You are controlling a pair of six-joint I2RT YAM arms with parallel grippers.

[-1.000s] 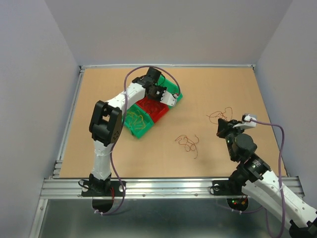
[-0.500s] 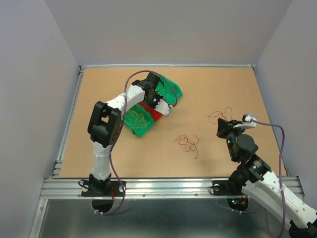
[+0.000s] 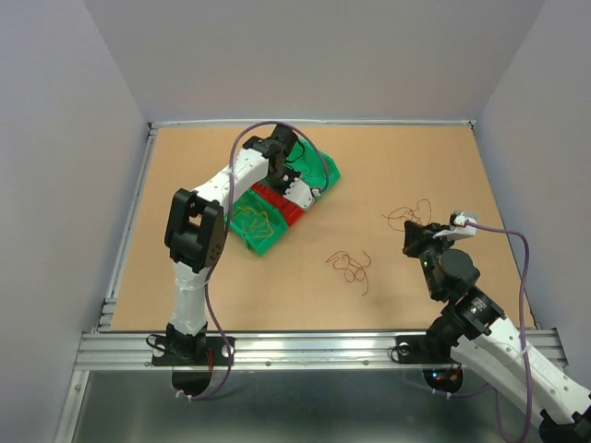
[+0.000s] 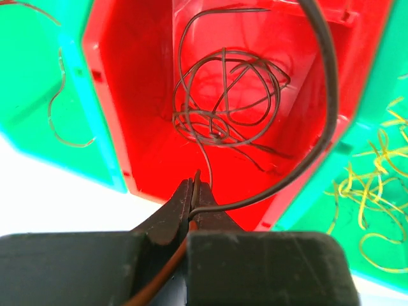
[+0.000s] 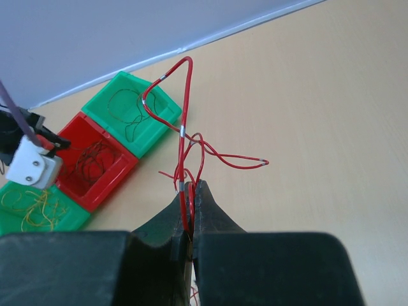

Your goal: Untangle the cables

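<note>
Carrying one wire per arm, sorting by colour.

From above: over the last second my left pincer [image 3: 295, 182] has drawn back a little over the red bin [image 3: 274, 197], and the row of bins has stayed where it was under it. My right pincer [image 3: 413, 233] has hardly stirred, with a red strand [image 3: 409, 213] looping just ahead of it and the loose clump of cables [image 3: 349, 266] lying off to its left on the table [image 3: 416, 148]. Left wrist: the jaws are pinched shut on a dark brown strand [image 4: 319, 127] that arcs right and up out of frame, and a dark coil [image 4: 223, 95] sits in the red bin directly ahead. I judge this strand is lined up for dropping but not yet let go. Right wrist: the jaws are clamped tight on the red strand, which stands up ahead of the tips with the bins far ahead to the left. It waits its turn, and the clump remains to be sorted.
</note>
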